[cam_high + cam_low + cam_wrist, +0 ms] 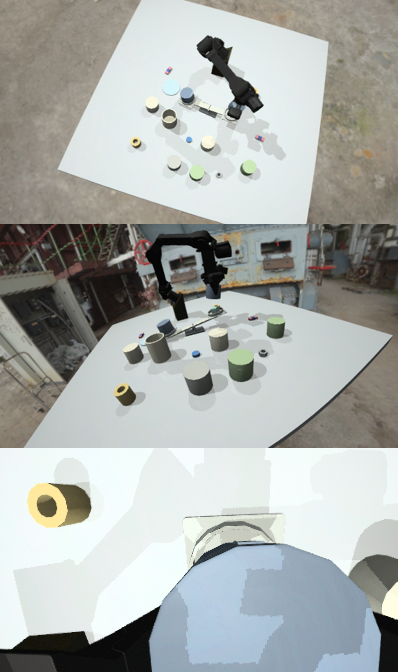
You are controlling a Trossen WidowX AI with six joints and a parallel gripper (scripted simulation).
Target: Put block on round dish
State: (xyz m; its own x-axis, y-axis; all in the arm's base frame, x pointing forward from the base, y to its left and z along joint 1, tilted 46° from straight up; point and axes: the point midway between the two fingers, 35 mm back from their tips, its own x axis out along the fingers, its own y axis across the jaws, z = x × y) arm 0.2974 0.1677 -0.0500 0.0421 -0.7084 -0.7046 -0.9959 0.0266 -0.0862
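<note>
My gripper (214, 289) (243, 607) is shut on a blue cup (209, 292) (310, 598) (232, 104), holding it in the air above the raised end of the balance (216, 110) (205, 320). A small greenish shape (215, 309) shows inside the ring on that end; it is too small to tell surely that it is the block. The other blue cup (187, 94) (165, 326) stands on the lowered end. The pale blue round dish (170, 87) (143, 342) lies just beyond that end, with no cup above it.
A tall grey open cup (169, 120) (159, 350) and a cream-topped cylinder (152, 103) (133, 353) stand near the dish. Another cream-topped cylinder (207, 142) (218, 340), green cylinders (249, 167) (240, 366) and a yellow hollow cylinder (75, 505) stand around the balance.
</note>
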